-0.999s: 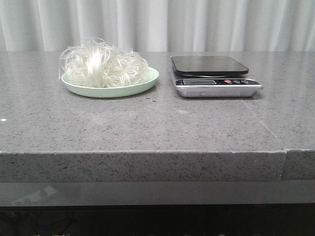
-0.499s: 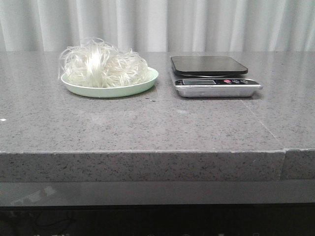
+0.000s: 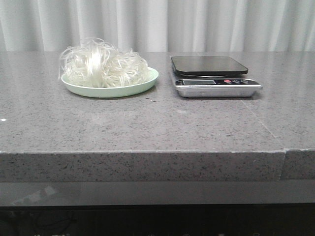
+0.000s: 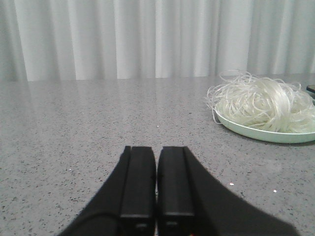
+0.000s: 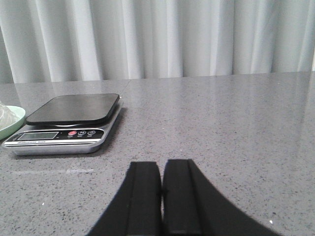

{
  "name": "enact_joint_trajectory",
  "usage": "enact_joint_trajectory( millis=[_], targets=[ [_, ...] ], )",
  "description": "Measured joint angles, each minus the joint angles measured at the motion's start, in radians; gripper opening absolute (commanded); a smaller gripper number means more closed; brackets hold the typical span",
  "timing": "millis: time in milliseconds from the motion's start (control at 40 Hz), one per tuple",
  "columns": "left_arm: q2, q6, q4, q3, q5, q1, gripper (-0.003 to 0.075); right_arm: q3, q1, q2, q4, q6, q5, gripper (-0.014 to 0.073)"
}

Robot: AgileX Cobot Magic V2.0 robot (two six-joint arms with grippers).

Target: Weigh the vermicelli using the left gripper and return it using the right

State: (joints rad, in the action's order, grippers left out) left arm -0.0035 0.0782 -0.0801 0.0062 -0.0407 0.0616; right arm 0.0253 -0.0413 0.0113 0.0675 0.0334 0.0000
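Vermicelli (image 3: 104, 66) heaped on green plate (image 3: 142, 86), upper left of front view, on grey worktop (image 3: 147, 123). Scale (image 3: 214, 76) just right of plate, apart from it. Left tool (image 4: 156, 184) pressed together, gripping nothing. Right tool (image 5: 161, 196) likewise pressed together, low over worktop.

Polished speckled grey stone for the table (image 3: 147, 128), catching soft glare. Glassy, translucent vermicelli (image 3: 103, 66) on a smooth pale green plate (image 3: 142, 84). The scale (image 3: 216, 81): glossy black top, shiny metal body. Matt black fingers (image 4: 138, 182).
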Motion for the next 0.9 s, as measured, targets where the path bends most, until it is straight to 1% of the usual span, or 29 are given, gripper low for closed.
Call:
enact_joint_trajectory(
  millis=[175,674,899],
  targets=[
    [0.0,0.0,0.0,0.0,0.0,-0.036,0.0155,0.0,0.0,0.0,0.002,0.0,0.0,0.0195],
    [0.0,0.0,0.0,0.0,0.0,-0.036,0.0155,0.0,0.0,0.0,0.002,0.0,0.0,0.0195],
    [0.0,-0.006,0.0,0.0,-0.025,-0.036,0.0155,0.0,0.0,0.0,0.004,0.0,0.0,0.0195]
  ],
)
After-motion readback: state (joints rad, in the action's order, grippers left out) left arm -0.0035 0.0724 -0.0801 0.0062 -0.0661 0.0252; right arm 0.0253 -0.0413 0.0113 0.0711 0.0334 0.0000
